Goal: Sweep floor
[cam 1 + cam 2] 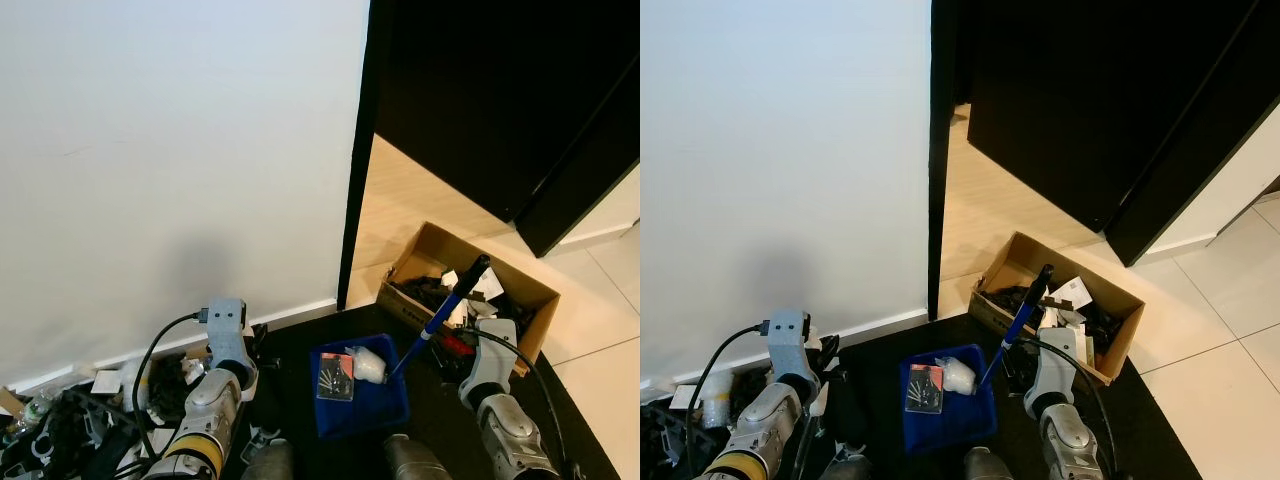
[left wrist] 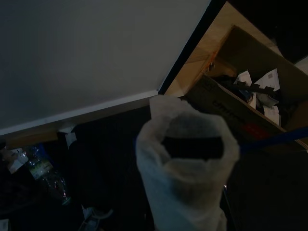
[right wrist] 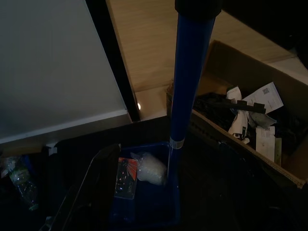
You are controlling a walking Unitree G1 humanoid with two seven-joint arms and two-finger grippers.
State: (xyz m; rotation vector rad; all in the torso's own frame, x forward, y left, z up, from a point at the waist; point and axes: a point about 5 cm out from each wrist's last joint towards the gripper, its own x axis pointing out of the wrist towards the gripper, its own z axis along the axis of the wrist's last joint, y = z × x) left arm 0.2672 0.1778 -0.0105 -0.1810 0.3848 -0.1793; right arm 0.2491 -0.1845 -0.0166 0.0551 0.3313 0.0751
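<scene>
from my seat the blue dustpan (image 1: 362, 400) is the thing to look at: it sits low on the dark mat (image 1: 440, 400), with a long blue handle (image 1: 440, 315) rising out of its right side and leaning up and to the right. inside the pan i see a crumpled white wad (image 1: 368, 364) and a small red and black packet (image 1: 335, 377) just left of it.

my right gripper (image 1: 462, 345) sits by the handle's lower part, but i can't tell if the fingers are actually closed round it. the handle's black tip ends over an open cardboard box (image 1: 468, 285) full of dark junk and paper, just right of the pan.

over on the pan's left, my left gripper (image 2: 192, 144) has something white wrapped over it, so i can't tell its state. clutter (image 1: 70, 415) lies along the white wall (image 1: 180, 150).
</scene>
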